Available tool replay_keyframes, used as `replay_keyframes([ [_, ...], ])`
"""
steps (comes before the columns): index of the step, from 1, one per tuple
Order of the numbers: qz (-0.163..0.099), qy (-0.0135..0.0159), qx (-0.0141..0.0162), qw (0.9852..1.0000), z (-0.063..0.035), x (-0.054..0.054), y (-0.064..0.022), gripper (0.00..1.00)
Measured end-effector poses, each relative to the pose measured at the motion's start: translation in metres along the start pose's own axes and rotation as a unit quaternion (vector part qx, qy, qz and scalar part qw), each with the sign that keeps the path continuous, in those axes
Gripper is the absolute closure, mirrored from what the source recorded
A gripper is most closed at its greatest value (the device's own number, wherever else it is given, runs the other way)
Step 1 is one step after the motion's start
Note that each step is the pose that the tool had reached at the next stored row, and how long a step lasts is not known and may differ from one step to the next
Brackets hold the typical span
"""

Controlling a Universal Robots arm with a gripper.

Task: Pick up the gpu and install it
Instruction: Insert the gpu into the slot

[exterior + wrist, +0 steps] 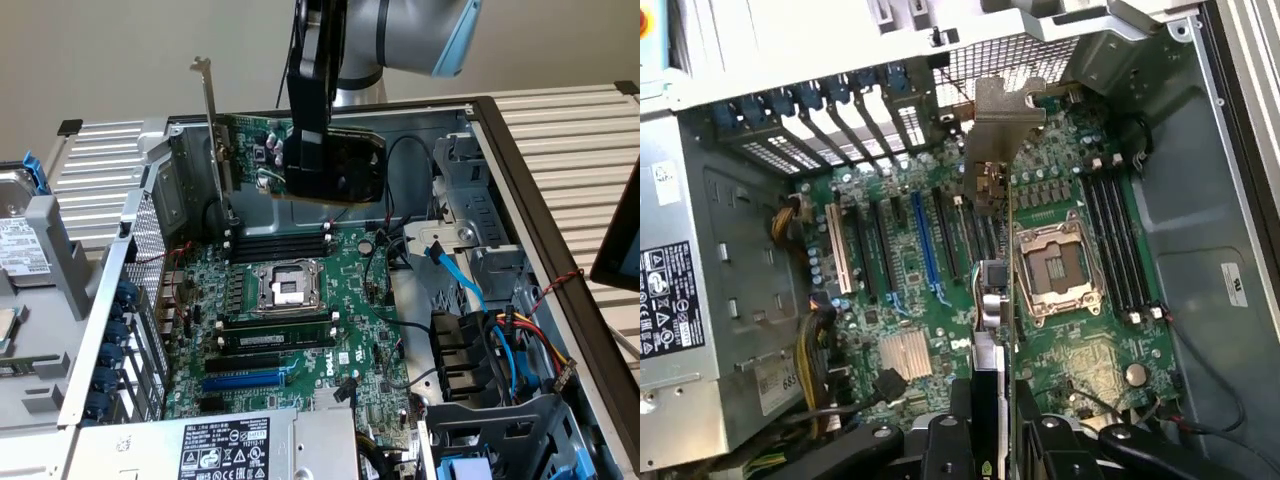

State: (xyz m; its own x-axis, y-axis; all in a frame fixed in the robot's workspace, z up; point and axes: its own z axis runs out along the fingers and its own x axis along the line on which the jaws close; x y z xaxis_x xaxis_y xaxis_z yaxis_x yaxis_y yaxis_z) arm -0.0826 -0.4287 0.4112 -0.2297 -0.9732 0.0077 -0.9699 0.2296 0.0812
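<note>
Your gripper is clamped across the gpu, holding it in the air over the motherboard inside the case. It looks light and stiff but fragile. The shroud seems a safer hold than bare board, so mind the thin bracket.

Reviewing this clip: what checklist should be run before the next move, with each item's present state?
1. Grip of pincer on gpu: ok.
2. Lift off motherboard: ok, gpu aloft.
3. Its bracket toward rear grille: ok.
4. Position over blue slot: not ok, offset.
5. Seating of gpu: not ok.
</note>
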Motion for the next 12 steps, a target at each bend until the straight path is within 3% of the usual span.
replay_keyframes([
  [6,-0.048,0.0002,0.0044,0.9988,0.0002,0.0,0.0,0.73],
  [10,-0.083,0.0026,0.0051,0.9965,0.0002,-0.0001,0.0,0.73],
  [12,-0.085,0.0027,0.0052,0.9963,0.0001,-0.0001,0.0,0.73],
])
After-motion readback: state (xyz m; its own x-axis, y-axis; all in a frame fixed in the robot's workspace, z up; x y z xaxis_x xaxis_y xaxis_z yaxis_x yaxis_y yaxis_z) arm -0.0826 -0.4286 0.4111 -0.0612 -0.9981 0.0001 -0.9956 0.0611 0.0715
